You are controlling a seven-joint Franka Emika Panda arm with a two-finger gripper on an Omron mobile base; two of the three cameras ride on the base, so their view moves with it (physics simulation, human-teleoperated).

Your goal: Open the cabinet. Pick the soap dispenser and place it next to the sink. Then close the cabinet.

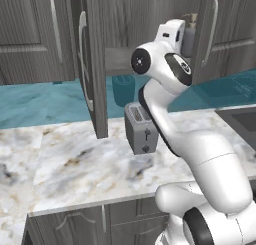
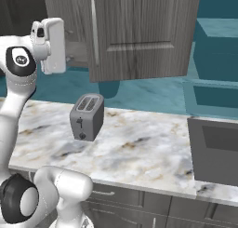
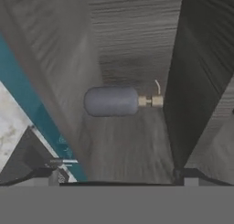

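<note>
Inside the open cabinet, soap dispenser sits on the shelf, dead centre of hand view, pump toward 3 o'clock. Gripper jaws wide, empty. Go straight in, centre body btwn tips before you close.

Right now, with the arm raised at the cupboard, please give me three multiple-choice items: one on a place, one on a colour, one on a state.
1. Where is the soap dispenser?
A. inside the cabinet
B. beside the sink
C. on the toaster

2. What colour is the dispenser's pump?
A. red
B. brass
C. white

3. How do the fingers stand?
A. shut on the bottle
B. shut on a handle
C. open, holding nothing

Answers:
1. A, the hand view shows the bottle on the wood-grain shelf between the open doors.
2. B, a thin brass spout tops the grey body.
3. C, both tips stand wide apart at the bottom of the hand view, short of the bottle.
</note>
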